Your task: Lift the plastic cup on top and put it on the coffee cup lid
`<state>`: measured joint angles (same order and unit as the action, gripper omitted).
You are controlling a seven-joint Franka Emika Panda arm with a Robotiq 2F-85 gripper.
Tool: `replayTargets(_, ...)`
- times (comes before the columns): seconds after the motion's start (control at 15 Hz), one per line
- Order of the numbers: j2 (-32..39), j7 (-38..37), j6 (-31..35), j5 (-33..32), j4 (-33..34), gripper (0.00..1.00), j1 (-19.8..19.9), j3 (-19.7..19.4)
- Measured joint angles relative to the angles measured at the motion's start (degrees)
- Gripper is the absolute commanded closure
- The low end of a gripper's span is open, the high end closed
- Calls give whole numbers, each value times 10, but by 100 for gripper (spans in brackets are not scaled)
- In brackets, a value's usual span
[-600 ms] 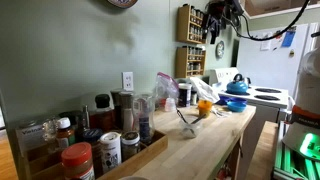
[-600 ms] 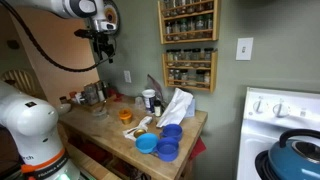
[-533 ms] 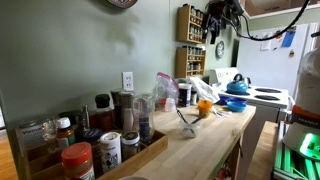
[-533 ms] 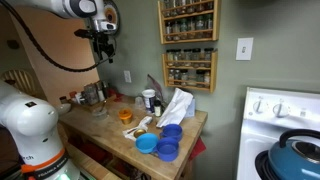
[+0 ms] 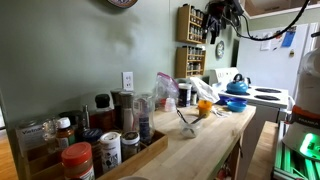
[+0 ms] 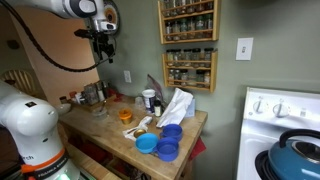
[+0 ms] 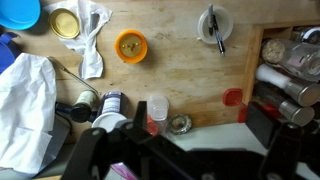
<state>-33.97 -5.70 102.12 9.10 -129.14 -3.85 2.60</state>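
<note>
One gripper (image 6: 104,52) hangs high over the counter (image 7: 180,65), its fingers spread wide with nothing between them. Blue cups (image 6: 168,148) stand side by side at the stove end, at ten o'clock in the wrist view, their number unclear, with a white cloth (image 7: 25,95) just beside them. Around them I count one orange cup (image 7: 130,45) at eleven, one glass bowl (image 7: 214,22) at one, one clear cup (image 7: 156,108) at six and one red lid (image 7: 233,97) at three, near a tray (image 7: 262,60) of jars.
</note>
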Motion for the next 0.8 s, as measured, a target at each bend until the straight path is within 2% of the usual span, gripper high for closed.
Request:
replayTargets(0.47,0,0,0,0,0,0,1,0)
replayTargets(0.8,12,-43,114,-40,-3,0,22,31)
